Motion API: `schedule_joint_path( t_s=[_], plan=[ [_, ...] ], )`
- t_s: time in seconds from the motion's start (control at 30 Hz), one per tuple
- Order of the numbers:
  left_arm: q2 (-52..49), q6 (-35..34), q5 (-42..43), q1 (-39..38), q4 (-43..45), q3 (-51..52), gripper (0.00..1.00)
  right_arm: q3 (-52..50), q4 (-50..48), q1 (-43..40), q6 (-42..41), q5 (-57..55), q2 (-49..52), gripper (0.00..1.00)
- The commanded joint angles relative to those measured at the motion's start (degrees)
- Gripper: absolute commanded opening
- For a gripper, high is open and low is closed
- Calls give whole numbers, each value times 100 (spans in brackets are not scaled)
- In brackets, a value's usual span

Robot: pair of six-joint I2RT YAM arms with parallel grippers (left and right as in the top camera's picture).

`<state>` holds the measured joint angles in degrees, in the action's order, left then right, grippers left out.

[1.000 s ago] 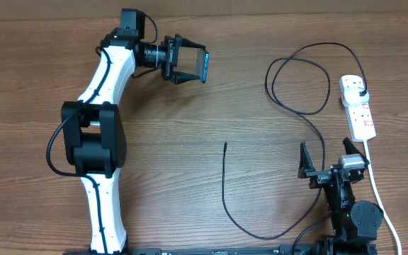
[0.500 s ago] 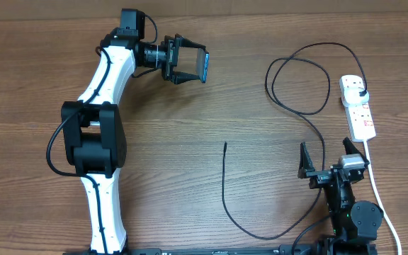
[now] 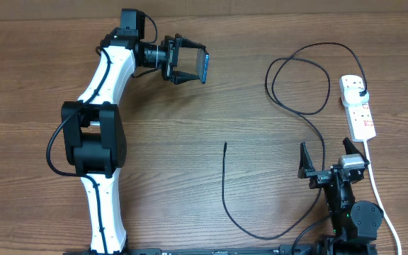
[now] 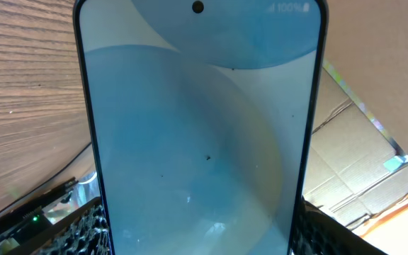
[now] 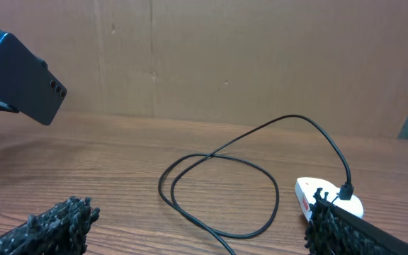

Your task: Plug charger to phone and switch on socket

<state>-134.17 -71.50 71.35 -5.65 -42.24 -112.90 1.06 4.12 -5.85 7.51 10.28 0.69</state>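
My left gripper [image 3: 188, 66] is shut on the phone [image 3: 206, 65] and holds it above the table at the back left; its lit blue screen fills the left wrist view [image 4: 200, 134]. The phone's dark back shows in the right wrist view [image 5: 25, 88]. The charger, a thin black cable [image 3: 299, 110], loops across the right half of the table. Its plug sits in the socket [image 3: 357, 105], a white power strip at the right edge. Its free tip [image 3: 225, 144] lies on the wood near the middle. My right gripper [image 3: 324, 164] is open and empty, raised at the front right.
The socket's white cord [image 3: 377, 188] runs toward the front edge beside my right arm. A cardboard wall [image 5: 261, 57] stands behind the table. The cable loop [image 5: 218, 191] and the socket [image 5: 328, 198] lie just ahead of my right fingers.
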Motion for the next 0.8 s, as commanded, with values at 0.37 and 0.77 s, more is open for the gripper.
schedule_joint_path(
  t_s=[0.37,0.77],
  plan=[
    [-28,168,236,-85,7,-179,4,-61,-76,44,-98,-166,-46,100],
    [-28,212,227,-92,11,-179,4,494,350,42,-1056,-186,442,100]
  ],
)
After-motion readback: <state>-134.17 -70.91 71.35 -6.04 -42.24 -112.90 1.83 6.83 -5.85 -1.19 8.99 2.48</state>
